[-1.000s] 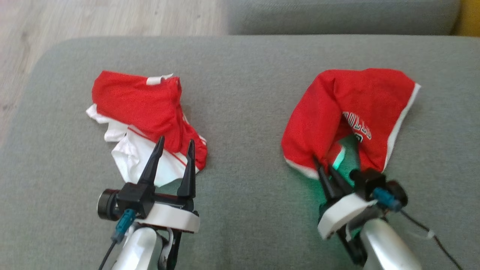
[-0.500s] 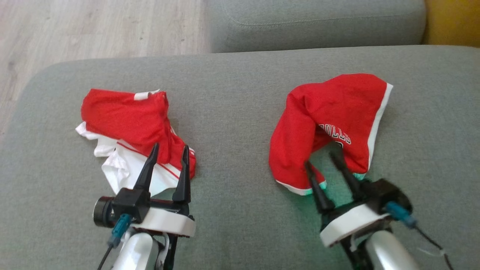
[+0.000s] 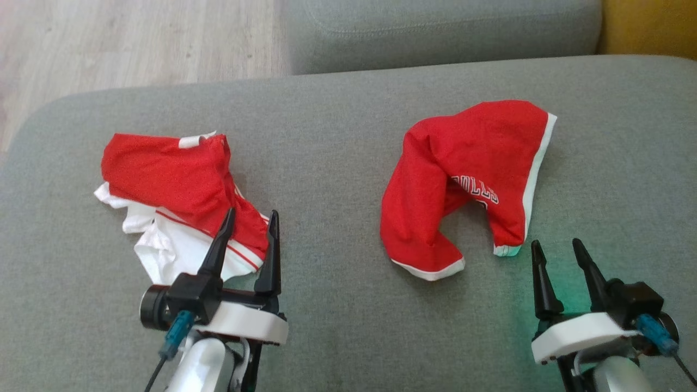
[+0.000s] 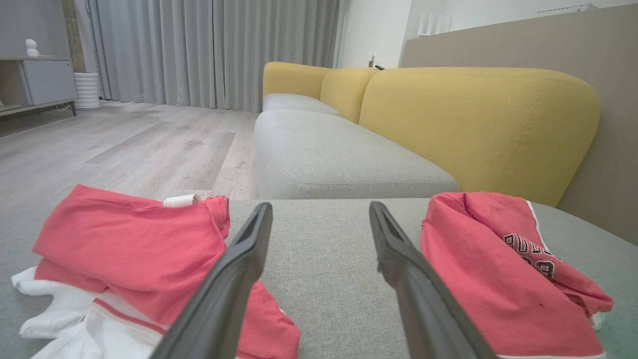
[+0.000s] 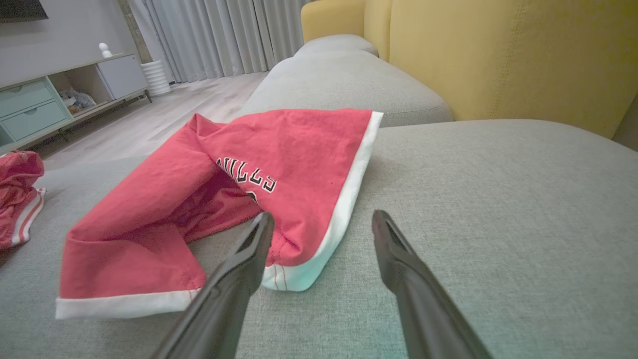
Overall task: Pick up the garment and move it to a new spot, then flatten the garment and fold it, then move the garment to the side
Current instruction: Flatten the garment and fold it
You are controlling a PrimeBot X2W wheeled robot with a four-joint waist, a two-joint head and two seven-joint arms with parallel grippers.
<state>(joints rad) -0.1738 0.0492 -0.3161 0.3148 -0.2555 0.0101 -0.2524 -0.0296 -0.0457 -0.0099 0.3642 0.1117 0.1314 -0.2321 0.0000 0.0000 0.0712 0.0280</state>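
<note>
Right gripper (image 3: 556, 243) dropped jersey (image 3: 468, 163); 2 garments (image 3: 174, 179), 2 grippers (image 3: 251, 212) spread wide.

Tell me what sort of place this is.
Most likely a home living room. A grey sofa with yellow backrests runs along the wall, floor-length curtains hang over a wood floor, and a low cabinet with drawers stands across the room.

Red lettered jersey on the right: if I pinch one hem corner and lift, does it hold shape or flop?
Probably flops: the red lettered jersey lies humped and creased, so it looks like limp cloth that would hang from the pinch. Likely light, as its folds look thin. Pushed, it would probably bunch rather than slide on the woven grey cushion.
</note>
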